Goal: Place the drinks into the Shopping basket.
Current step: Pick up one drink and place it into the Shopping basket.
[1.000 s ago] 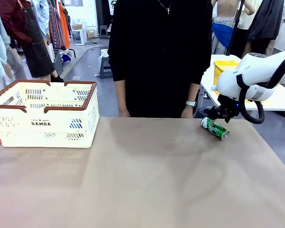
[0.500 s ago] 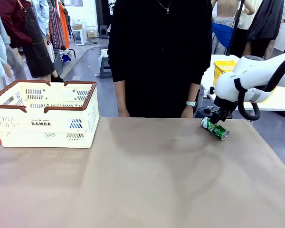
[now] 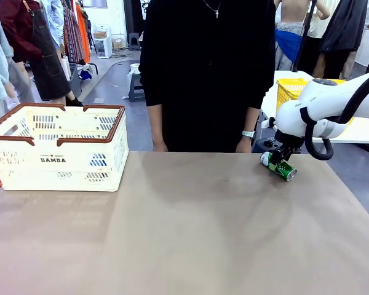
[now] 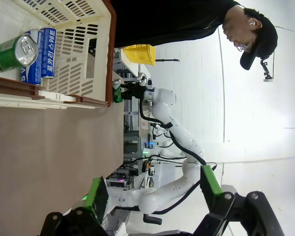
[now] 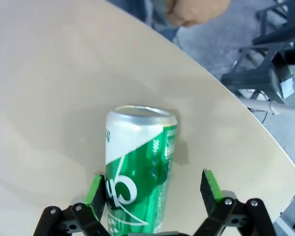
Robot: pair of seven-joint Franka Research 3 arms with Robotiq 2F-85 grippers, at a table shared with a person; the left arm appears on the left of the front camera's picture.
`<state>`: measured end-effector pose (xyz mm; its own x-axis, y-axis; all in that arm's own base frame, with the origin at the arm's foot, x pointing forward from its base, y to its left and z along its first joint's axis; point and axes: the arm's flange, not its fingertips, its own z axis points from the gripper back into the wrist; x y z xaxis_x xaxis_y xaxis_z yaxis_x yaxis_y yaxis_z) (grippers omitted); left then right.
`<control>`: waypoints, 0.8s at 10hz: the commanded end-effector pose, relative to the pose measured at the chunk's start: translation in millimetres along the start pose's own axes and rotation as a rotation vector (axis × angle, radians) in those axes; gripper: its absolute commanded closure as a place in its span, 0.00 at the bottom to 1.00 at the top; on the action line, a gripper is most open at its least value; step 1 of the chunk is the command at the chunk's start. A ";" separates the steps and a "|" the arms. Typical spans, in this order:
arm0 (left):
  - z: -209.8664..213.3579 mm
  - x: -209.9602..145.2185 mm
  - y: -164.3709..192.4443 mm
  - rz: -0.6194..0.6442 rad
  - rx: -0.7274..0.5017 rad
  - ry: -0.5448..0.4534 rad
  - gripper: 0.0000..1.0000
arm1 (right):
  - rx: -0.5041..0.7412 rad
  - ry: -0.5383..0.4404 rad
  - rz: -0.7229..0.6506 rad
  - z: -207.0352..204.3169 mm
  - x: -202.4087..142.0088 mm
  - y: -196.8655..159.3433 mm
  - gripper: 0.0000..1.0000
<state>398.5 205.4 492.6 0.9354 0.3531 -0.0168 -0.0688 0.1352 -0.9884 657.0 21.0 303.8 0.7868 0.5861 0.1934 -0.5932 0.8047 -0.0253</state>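
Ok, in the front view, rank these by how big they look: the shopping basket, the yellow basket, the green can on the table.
1. Shopping basket, clearly largest.
2. Yellow basket; it sits farther back and the right arm hides part of it, so its true size is unsure.
3. Green can, smallest.

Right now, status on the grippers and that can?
Right gripper open, straddling green can lying on table. Left gripper open, holding nothing. Basket already holds three cans. Nothing in the way.

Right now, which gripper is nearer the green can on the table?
Right. The right gripper is open with its fingers either side of the green can; the left gripper hovers beside the basket, across the table.
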 end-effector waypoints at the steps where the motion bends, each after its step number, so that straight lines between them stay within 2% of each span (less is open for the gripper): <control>1: 1.6 -3.0 -1.4 -0.006 0.000 0.007 0.00 | -0.028 -0.053 0.023 -3.8 4.3 -5.4 0.00; 2: 1.6 -3.0 -1.4 -0.006 0.000 0.007 0.00 | -0.018 -0.054 0.023 -2.0 2.8 -5.7 0.57; 3: 1.6 -3.0 -1.4 -0.006 0.000 0.007 0.00 | -0.021 -0.047 0.021 -0.9 1.5 -5.8 1.00; 8: 1.6 -3.0 -1.4 -0.006 0.000 0.007 0.00 | -0.023 -0.021 0.026 1.6 -1.0 -1.5 1.00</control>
<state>398.5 205.4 492.6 0.9354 0.3531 -0.0168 -0.0688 0.1352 -0.9884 660.7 20.2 300.2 0.7824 0.5808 0.2246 -0.5882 0.8078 -0.0400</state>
